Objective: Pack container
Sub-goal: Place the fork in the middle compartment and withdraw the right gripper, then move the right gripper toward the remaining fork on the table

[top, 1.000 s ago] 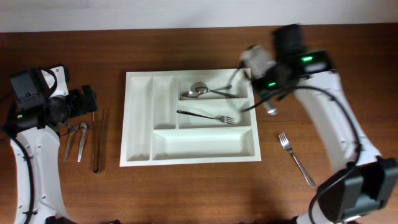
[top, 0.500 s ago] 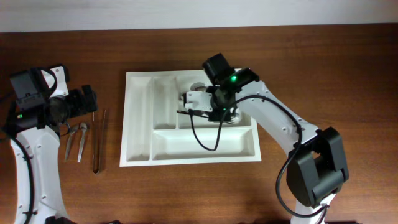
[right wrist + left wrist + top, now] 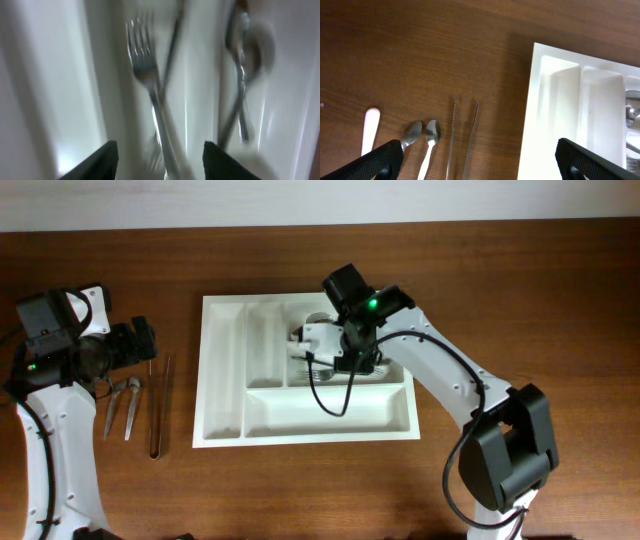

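Observation:
The white container [image 3: 225, 380] lies mid-table. My right gripper [image 3: 352, 362] hovers over its middle wide compartment. In the blurred right wrist view the right gripper [image 3: 162, 167] stands open, its fingers [image 3: 102, 160] apart on either side of a fork [image 3: 145, 75] that lies on the container's floor [image 3: 65, 75] across a second fork. Two spoons [image 3: 247, 55] lie in the neighbouring compartment. Left of the container, my left gripper [image 3: 140, 345] stays wide open and holds nothing. In its own view the left gripper [image 3: 480, 167] looks down at the wood beside the container [image 3: 555, 110].
On the table left of the container lie two spoons [image 3: 422, 135], a white handle [image 3: 369, 130] and a pair of thin metal rods [image 3: 465, 135]. From overhead the rods [image 3: 160, 405] run parallel to the container's left wall.
The right arm swung from beyond the container's right edge to over its middle compartment, and its jaws opened. The fork that lay on the table at the right is now hidden under the right arm. The left arm stayed still.

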`<state>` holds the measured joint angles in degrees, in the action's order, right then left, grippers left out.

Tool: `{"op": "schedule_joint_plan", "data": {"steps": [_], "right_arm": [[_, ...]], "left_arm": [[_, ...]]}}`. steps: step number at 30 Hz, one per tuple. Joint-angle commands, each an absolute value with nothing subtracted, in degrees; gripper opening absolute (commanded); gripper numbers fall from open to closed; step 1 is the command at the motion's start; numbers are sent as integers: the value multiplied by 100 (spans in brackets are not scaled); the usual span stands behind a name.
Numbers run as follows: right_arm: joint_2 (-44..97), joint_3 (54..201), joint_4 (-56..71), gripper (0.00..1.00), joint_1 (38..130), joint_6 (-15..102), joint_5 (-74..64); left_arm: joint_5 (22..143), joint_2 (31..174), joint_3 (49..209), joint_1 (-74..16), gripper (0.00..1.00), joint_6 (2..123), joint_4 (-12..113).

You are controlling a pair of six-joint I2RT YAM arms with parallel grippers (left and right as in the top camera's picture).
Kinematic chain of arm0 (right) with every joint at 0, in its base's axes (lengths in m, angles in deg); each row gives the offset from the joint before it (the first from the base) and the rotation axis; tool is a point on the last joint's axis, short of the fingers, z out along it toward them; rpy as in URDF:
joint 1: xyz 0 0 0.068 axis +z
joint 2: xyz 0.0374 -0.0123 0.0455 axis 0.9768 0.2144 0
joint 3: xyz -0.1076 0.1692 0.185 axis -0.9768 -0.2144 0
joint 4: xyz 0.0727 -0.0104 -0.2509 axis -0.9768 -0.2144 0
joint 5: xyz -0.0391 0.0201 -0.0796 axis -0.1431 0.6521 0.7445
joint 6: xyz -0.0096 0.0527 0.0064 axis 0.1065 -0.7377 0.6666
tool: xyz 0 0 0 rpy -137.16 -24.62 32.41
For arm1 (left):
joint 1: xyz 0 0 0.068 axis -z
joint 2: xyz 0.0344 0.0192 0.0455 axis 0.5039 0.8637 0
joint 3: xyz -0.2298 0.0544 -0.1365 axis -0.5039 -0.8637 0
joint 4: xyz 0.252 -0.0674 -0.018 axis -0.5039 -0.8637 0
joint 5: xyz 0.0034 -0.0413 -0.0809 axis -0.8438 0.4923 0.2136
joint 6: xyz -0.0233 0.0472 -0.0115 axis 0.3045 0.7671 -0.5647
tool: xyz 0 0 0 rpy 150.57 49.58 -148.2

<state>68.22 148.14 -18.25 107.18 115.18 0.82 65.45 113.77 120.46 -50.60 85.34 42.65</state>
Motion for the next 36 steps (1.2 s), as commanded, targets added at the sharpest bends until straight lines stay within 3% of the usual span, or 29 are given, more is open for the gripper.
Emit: {"op": "schedule_joint_plan", "data": {"steps": [1,6,13,18,26,31,36], "right_arm": [[6275,15391,-2249,55,10570,10598,1170],[5856,15498,-2732,58,9942,9490,862],[5825,15305,-3908,58,8644,8408,-629],[5825,14540,-4030,46,7840,7923,-1429],[5825,12901,-3436,42,7379,7842,-1418],[5477,12873,-4010,36,7348,7885,-1291],[4350,12868,-4233,37,7374,7888,-1315]], "left_arm": [[6628,11392,12145,-5095,99,8628,4276],[6628,11392,12145,-5095,99,8628,4276],[6628,11392,12145,-5095,99,8628,4276],[6628,11392,12145,-5095,99,8628,4276],[6628,11392,12145,-5095,99,8628,4276],[6628,11392,12145,-5095,99,8628,4276],[6628,11392,12145,-5095,99,8628,4276]]}}
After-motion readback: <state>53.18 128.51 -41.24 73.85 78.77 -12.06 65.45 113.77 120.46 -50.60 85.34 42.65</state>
